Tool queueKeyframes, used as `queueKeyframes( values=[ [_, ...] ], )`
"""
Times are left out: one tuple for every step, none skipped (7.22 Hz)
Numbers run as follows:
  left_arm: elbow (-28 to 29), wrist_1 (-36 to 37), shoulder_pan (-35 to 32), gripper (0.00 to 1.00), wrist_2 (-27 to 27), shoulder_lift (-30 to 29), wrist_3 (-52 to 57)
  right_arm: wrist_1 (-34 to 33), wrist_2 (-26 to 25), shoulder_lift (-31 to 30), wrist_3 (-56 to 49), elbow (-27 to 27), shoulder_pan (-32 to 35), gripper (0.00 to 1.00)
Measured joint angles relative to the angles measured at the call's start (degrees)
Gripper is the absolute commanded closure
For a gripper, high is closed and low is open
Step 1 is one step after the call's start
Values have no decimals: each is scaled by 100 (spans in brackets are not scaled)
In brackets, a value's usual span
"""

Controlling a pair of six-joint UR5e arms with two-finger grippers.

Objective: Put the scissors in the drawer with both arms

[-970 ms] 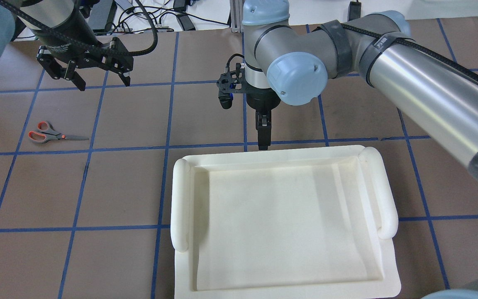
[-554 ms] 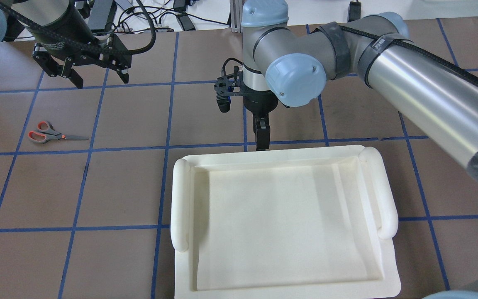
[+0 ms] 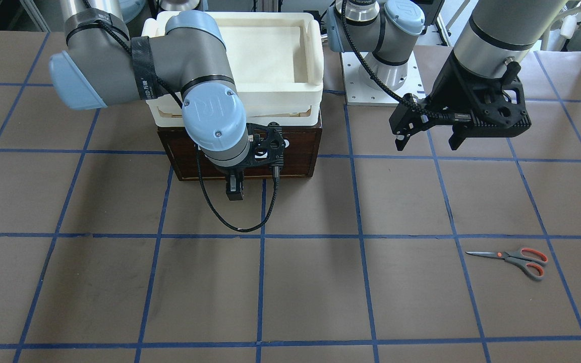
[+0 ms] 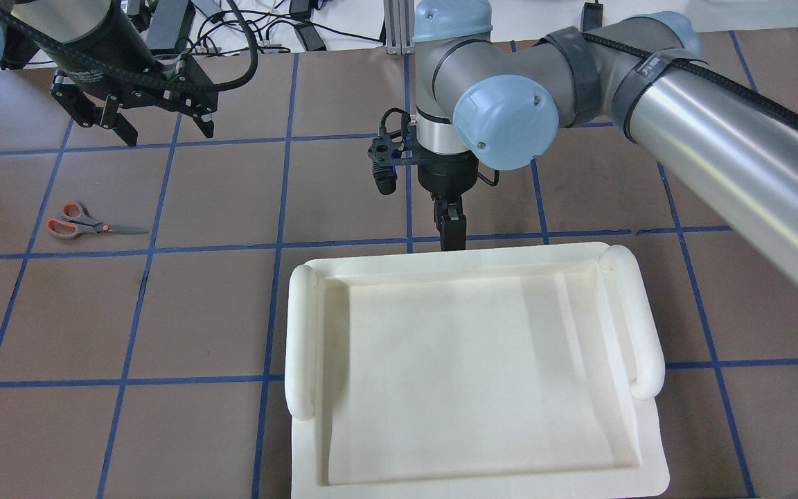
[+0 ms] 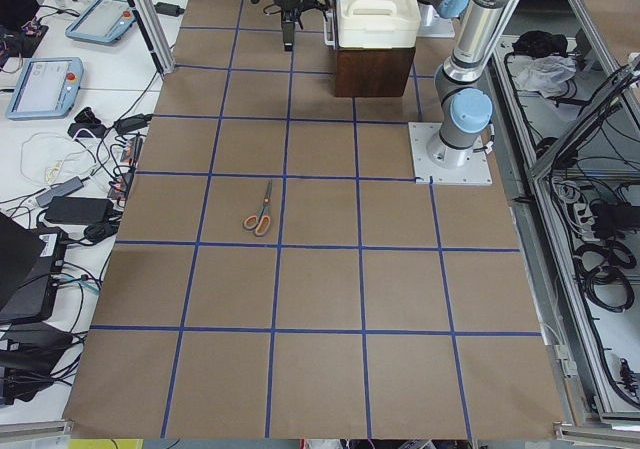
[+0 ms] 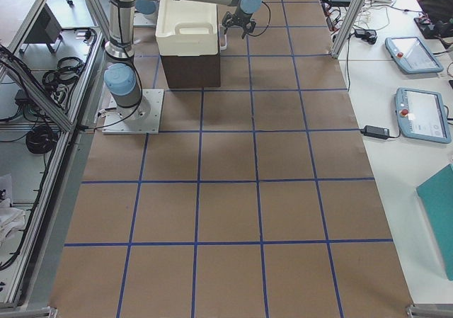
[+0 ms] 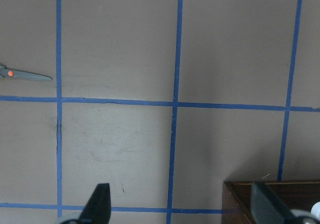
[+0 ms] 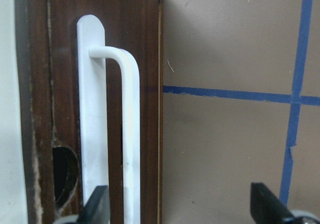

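Note:
The scissors lie flat on the table at the left, blades pointing right; they also show in the front view, and their blade tip shows in the left wrist view. My left gripper hangs open and empty, above and beyond them. The drawer is shut, its dark brown front under the tray. My right gripper is open in front of it, the white bar handle running between its fingers, close to one of them. It also shows in the overhead view.
A cream-white plastic tray sits on top of the wooden drawer box and hides it in the overhead view. Blue tape lines grid the brown table. Cables and tablets lie beyond the table edges in the side views.
My right wrist has shifted a little to the right along the drawer front. My left gripper has risen slightly. The scissors have not moved.

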Motion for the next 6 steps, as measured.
queueKeyframes(
  values=[
    [0,6,22,0,1,-2,6,-21,-84,113,-68,-45,11,0],
    [0,13,37,0,0,1,10,-10,-207,214,-118,-106,17,0],
    [0,19,42,0,0,6,9,23,-270,268,-164,-145,19,0],
    [0,24,43,0,-1,6,5,68,-273,288,-202,-186,21,0],
    [0,24,41,0,-1,4,3,136,-240,288,-204,-248,21,0],
    [0,21,39,0,-1,1,3,229,-193,286,-181,-305,21,0]
  ],
)
